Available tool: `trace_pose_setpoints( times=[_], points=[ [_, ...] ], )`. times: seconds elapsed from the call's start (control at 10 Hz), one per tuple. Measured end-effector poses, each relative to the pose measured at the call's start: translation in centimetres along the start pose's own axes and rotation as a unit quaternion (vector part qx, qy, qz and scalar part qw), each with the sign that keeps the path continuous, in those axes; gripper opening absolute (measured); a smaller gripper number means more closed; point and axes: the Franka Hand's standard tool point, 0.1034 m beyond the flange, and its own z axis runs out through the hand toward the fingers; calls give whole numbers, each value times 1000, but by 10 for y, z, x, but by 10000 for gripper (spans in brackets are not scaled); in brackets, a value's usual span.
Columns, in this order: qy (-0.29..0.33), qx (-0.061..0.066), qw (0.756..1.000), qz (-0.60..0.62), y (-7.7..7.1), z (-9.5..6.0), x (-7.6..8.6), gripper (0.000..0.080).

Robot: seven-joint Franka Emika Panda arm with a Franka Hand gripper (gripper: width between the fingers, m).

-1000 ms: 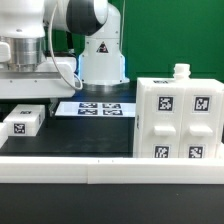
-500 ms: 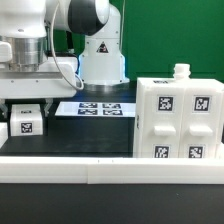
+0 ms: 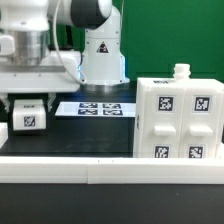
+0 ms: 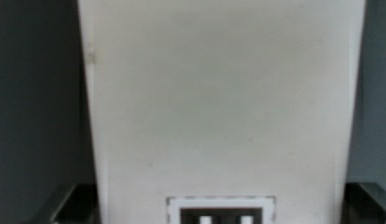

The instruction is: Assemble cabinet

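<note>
Looks like a robotics lab: robot arm [image 3: 100,48] on a black table [image 3: 88,135], plain green backdrop [image 3: 180,30], marker board [image 3: 98,107] lying flat, printed tags on a white box [image 3: 178,118].

- Exterior view: bright, even light with faint shadows; white surfaces nearly wash out, detail coarse.
- Wrist view: dimmer; white panel [image 4: 216,100] blurred, out of focus.
</note>
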Motion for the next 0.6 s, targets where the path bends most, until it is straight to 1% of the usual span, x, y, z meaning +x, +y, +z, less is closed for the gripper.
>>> trace_pose_setpoints(
  times=[0.1, 0.2, 0.3, 0.4, 0.5, 0.6],
  points=[
    [2, 7, 1000, 2, -9, -14, 2, 560],
    [10, 13, 1000, 8, -19, -33, 9, 560],
    [12, 19, 999, 32, -32, -50, 19, 560],
    [14, 22, 999, 45, -49, -69, 31, 560],
    [9, 29, 997, 64, -65, -90, 46, 560],
    [11, 31, 996, 79, -75, -103, 62, 560]
  ],
)
